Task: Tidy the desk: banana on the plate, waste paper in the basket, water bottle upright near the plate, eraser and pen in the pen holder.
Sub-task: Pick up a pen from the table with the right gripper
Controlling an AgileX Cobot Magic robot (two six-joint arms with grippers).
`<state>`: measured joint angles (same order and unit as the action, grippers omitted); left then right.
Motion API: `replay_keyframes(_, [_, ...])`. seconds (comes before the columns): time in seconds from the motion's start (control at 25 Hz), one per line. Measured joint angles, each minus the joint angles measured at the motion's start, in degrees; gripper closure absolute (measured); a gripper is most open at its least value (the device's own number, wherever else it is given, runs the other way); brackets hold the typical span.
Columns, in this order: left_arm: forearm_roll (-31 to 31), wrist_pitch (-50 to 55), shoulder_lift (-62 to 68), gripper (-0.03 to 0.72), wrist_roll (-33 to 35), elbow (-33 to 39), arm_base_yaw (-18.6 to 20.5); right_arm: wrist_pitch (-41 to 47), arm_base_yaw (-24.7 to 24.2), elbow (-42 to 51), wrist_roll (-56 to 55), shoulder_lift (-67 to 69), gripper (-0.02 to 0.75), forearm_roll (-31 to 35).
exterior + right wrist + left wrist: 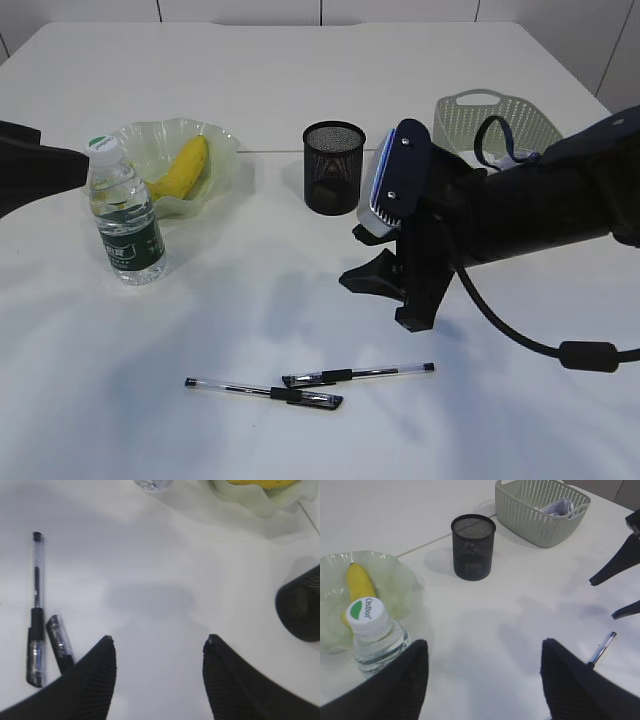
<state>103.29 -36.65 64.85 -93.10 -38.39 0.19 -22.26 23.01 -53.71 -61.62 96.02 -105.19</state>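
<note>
White laminate forms the desk (pixel 300 60), crossed by a seam behind the pen holder (pixel 333 167), a black mesh cup standing upright near the centre. At the left, the pale green plate (pixel 222 150) with its ruffled rim carries the banana (pixel 183 169), which lies inside it. The bottle (pixel 124 213) stands upright just in front of the plate, white cap uppermost; in the left wrist view its cap is seen close to the plate's near rim. At the far right, the sage-green basket (pixel 520 120) is partly hidden by the right arm; in the left wrist view, crumpled white paper (pixel 559 506) is seen lying inside it. Two pens lie on the near part of the desk: the left pen (pixel 262 392) and the right pen (pixel 358 375), their adjoining ends overlapping or just beside each other. The right gripper (pixel 385 290) is held above the desk between the pen holder and the pens; its jaws are seen well apart, with bare tabletop between them and nothing gripped. The left gripper (pixel 482 680) is held above the desk beside the bottle, jaws spread wide and empty. The eraser cannot be made out in any view.
</note>
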Motion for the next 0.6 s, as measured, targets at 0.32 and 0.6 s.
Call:
replay_keyframes(0.32, [0.0, 0.0, 0.0, 0.188, -0.1, 0.0, 0.0, -0.8, 0.0, 0.0, 11.5, 0.0, 0.327, 0.0])
replay_keyframes(0.6, [0.0, 0.0, 0.0, 0.189, -0.1, 0.0, 0.0, 17.1, 2.0, 1.1, 16.7, 0.0, 0.351, 0.0])
